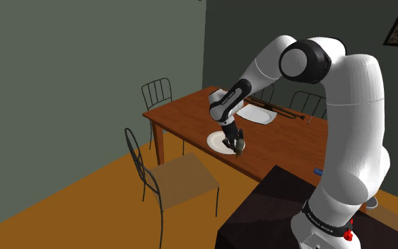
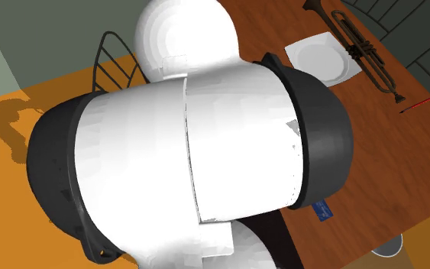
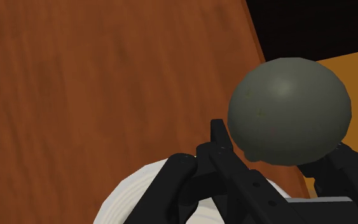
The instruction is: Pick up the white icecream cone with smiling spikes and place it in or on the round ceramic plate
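Observation:
The icecream cone (image 3: 289, 111) looks like a dull grey-green ball from above, with no white on it. My gripper (image 3: 279, 149) is shut on it, one black finger on each side below the rounded top. In the shoulder view the gripper (image 1: 237, 141) points down at the near edge of the wooden table (image 1: 190, 113), with the small greyish cone (image 1: 240, 148) in its fingers. The round white plate (image 1: 217, 141) lies right beside it, toward that view's left. From the wrist, the plate's rim (image 3: 130, 194) shows behind the fingers.
A square white plate (image 2: 324, 57), a trumpet (image 2: 362, 46) and a red pen (image 2: 415, 105) lie further along the table. A blue item (image 2: 321, 209) and a grey cup (image 2: 385, 248) sit near the stand. Wire chairs (image 1: 148, 170) (image 1: 158, 92) stand around the table.

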You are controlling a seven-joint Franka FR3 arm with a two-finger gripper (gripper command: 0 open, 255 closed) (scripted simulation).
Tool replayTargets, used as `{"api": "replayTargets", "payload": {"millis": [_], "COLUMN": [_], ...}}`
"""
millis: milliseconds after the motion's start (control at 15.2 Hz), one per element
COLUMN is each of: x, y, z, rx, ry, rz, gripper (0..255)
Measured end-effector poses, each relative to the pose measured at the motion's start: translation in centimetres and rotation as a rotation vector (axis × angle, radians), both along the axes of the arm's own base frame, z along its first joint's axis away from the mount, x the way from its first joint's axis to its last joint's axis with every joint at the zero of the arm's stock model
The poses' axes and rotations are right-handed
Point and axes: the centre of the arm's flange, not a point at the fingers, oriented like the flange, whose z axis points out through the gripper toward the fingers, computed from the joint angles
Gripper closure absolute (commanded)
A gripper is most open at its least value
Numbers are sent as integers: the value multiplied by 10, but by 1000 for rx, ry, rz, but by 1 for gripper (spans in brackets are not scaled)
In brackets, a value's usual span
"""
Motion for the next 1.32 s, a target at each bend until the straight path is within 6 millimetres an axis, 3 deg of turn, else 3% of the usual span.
{"api": "replayTargets", "payload": {"millis": [1056,1320], "x": [1,36], "y": [0,-20], "z": [82,87], "rx": [0,0], "ry": [-1,0], "rz": [0,0], "gripper": [255,255]}}
